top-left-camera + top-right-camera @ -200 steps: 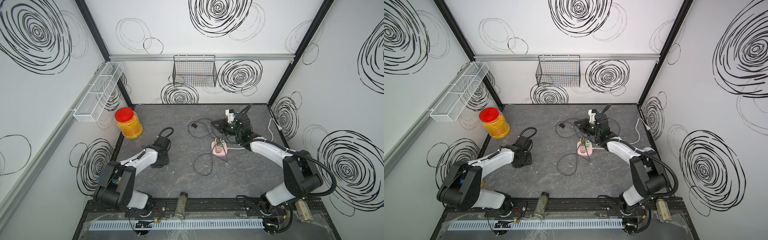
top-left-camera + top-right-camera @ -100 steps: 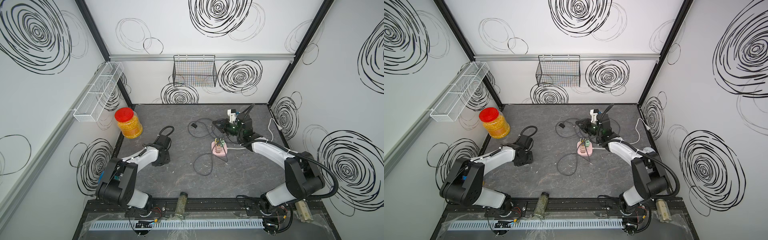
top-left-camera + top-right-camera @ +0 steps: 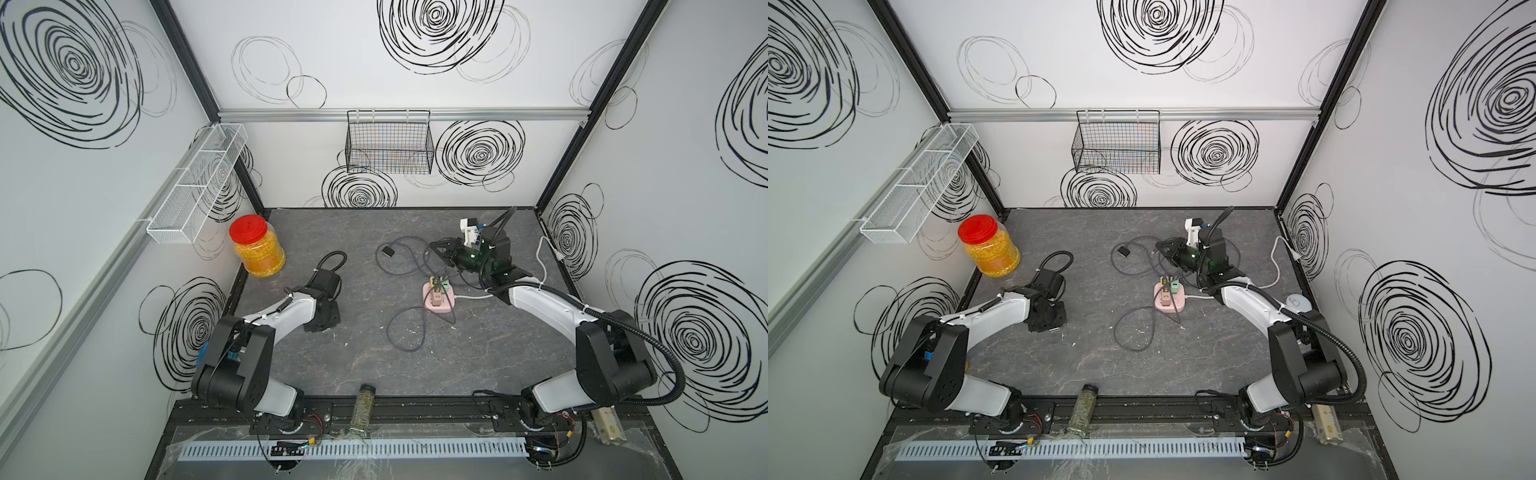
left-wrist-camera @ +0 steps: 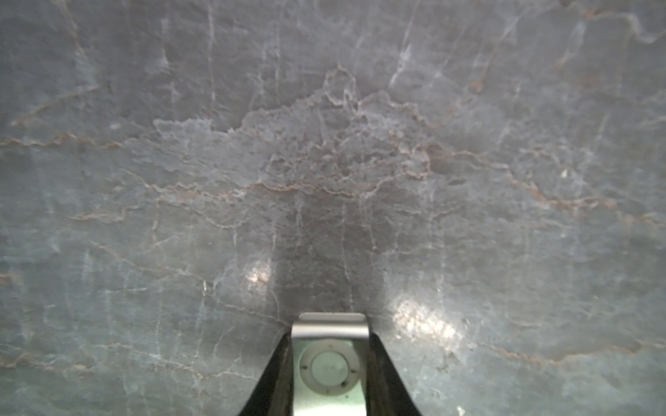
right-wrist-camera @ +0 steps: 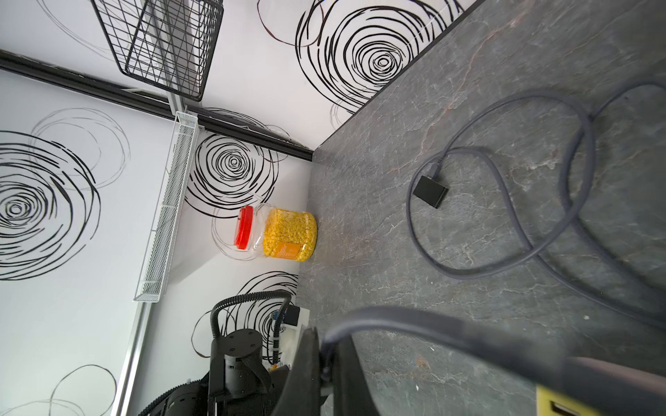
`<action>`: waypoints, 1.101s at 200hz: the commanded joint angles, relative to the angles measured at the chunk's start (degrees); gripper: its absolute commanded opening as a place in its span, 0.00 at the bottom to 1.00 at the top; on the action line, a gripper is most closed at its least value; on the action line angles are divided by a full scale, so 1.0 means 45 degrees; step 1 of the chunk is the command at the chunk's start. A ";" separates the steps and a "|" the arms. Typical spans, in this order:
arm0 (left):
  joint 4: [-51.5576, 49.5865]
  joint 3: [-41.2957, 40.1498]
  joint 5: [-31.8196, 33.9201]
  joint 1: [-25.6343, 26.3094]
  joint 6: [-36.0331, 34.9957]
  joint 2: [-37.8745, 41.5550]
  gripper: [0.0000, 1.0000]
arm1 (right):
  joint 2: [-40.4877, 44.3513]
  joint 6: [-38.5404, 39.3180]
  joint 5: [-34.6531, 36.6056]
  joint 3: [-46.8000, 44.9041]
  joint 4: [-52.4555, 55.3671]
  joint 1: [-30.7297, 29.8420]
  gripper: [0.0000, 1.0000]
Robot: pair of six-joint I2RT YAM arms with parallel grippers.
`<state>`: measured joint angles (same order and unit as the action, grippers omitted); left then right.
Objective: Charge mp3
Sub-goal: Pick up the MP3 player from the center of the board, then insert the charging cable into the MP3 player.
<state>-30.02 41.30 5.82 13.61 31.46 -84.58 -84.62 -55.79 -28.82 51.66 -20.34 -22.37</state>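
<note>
At about eight o'clock on the surface, we see the left gripper now closed on the mp3 player. Its jaws, wider a second ago, have come in until the black fingers lie flush against both sides of the silver case, click wheel facing up. We judge the player secured and ready to be carried toward the charger. It sits low over the stone, and we cannot tell whether it has left it.

Over at two o'clock the right gripper has not changed; it stays pinched on a grey cable. A black plug lies free near twelve o'clock. The pink power strip sits just right of centre, well apart from the player, so plugging in is not yet done.

The surface is dark grey stone with pale veins, walled by white panels with black swirls. A red-lidded jar stands at ten o'clock. A wire basket hangs at twelve and a mesh shelf at nine. A small bottle lies at six.
</note>
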 commanded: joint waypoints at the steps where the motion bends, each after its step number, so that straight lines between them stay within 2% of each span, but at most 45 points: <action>1: -0.0730 0.0893 -0.1223 -0.0132 -0.0381 0.0642 0.19 | 0.0511 0.1346 0.0267 0.0515 0.0909 -0.0068 0.00; 23: -0.0613 0.1999 -0.3333 -0.0076 -0.0107 0.1687 0.19 | 0.0847 0.2998 0.1053 0.0983 0.1451 -0.0698 0.00; 46: 0.0774 0.2525 -0.5668 0.0214 0.1169 0.2831 0.19 | 0.1483 0.4651 0.2104 0.1128 0.1238 -0.1795 0.00; 77: 0.3661 0.2312 -0.7236 0.0977 0.3016 0.4203 0.20 | 0.2365 0.5231 0.2645 0.0615 -0.0071 -0.2726 0.00; 111: 0.8254 0.0764 -0.6290 0.1974 0.6354 0.5777 0.20 | 0.3334 0.5171 0.4067 -0.1169 -0.3107 -0.3940 0.00; 133: 1.0298 0.0099 -0.5399 0.2650 0.7650 0.6244 0.20 | 0.3662 0.5484 0.5090 -0.1744 -0.4093 -0.4911 0.00; 179: 1.2040 -0.0593 -0.4202 0.3436 0.9180 0.6313 0.21 | 0.3631 0.6811 0.6035 -0.1968 -0.5150 -0.6727 0.00; 220: 1.1531 -0.0603 -0.3640 0.3612 0.8902 0.6582 0.21 | 0.3641 0.7018 0.6743 -0.2178 -0.5793 -0.7248 0.00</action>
<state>17.43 38.76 -13.63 29.39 70.30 -56.82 -69.12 -26.26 -1.83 42.22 -41.76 -54.41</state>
